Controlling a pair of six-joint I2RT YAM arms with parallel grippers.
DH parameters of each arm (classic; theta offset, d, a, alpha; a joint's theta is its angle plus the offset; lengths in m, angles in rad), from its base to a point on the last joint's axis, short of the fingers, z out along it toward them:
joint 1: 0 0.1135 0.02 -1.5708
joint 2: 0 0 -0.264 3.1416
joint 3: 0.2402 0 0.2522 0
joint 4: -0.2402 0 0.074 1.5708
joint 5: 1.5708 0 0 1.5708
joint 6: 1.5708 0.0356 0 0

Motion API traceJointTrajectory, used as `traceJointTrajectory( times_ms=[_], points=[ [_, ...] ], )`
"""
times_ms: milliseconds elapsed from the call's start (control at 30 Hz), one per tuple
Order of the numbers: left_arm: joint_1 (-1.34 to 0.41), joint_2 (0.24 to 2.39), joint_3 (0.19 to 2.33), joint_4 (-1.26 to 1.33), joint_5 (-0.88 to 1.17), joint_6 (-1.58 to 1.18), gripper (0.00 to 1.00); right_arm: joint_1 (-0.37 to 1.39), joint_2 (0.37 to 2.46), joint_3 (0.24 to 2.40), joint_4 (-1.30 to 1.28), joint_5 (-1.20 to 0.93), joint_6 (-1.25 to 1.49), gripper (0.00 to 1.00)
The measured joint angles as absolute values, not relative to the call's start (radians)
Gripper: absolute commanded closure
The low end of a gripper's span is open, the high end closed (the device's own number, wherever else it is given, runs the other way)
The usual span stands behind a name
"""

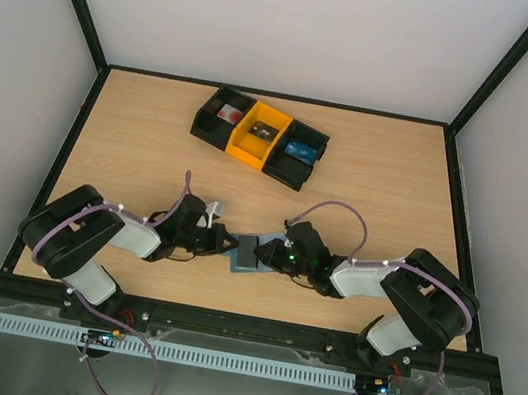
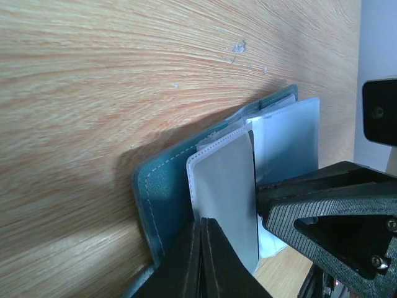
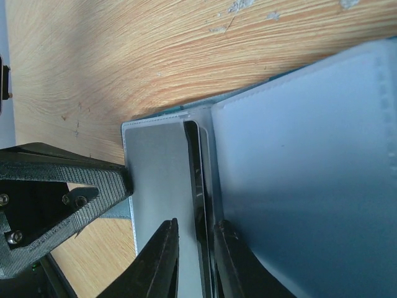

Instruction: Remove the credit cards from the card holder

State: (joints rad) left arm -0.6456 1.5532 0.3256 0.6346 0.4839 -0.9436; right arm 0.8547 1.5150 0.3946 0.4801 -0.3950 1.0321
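Observation:
The slate-blue card holder [image 1: 250, 254] lies open on the table between my two grippers. In the left wrist view its blue cover [image 2: 160, 198] and a grey clear sleeve [image 2: 226, 192] stand on edge. My left gripper [image 2: 201, 245] is pinched shut at the sleeve's near edge, holding the card holder. In the right wrist view a thin dark card [image 3: 196, 186] sticks out edge-on between the grey sleeve [image 3: 158, 180] and the pale inner pocket [image 3: 298, 186]. My right gripper [image 3: 196, 239] straddles that card, jaws slightly apart, with a gap on the left side.
A black-and-yellow compartment tray [image 1: 252, 145] stands at the back middle, with a brighter blue item [image 1: 300, 150] in its right cell. Both arms meet near the table's front centre. The right gripper's body [image 2: 329, 214] fills the left wrist view's lower right.

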Motion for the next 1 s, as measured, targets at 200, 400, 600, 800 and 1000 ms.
traceJointTrajectory(
  times_ms=[200, 400, 600, 800, 1000],
  points=[
    [-0.646, 1.570, 0.326, 0.636, 0.481, -0.923, 0.97, 0.855, 1.518, 0.395, 0.480, -0.398, 1.032, 0.84],
    [-0.646, 1.576, 0.326, 0.642, 0.482, -0.916, 0.97, 0.853, 1.523, 0.394, 0.485, -0.413, 1.037, 0.85],
    [-0.648, 1.578, 0.326, 0.645, 0.476, -0.908, 0.96, 0.850, 1.536, 0.391, 0.507, -0.421, 1.041, 0.85],
    [-0.653, 1.567, 0.326, 0.638, 0.469, -0.910, 0.83, 0.850, 1.540, 0.383, 0.529, -0.424, 1.048, 0.86],
    [-0.657, 1.456, 0.335, 0.536, 0.445, -0.910, 0.75, 0.850, 1.540, 0.383, 0.529, -0.428, 1.048, 0.86]
  ],
)
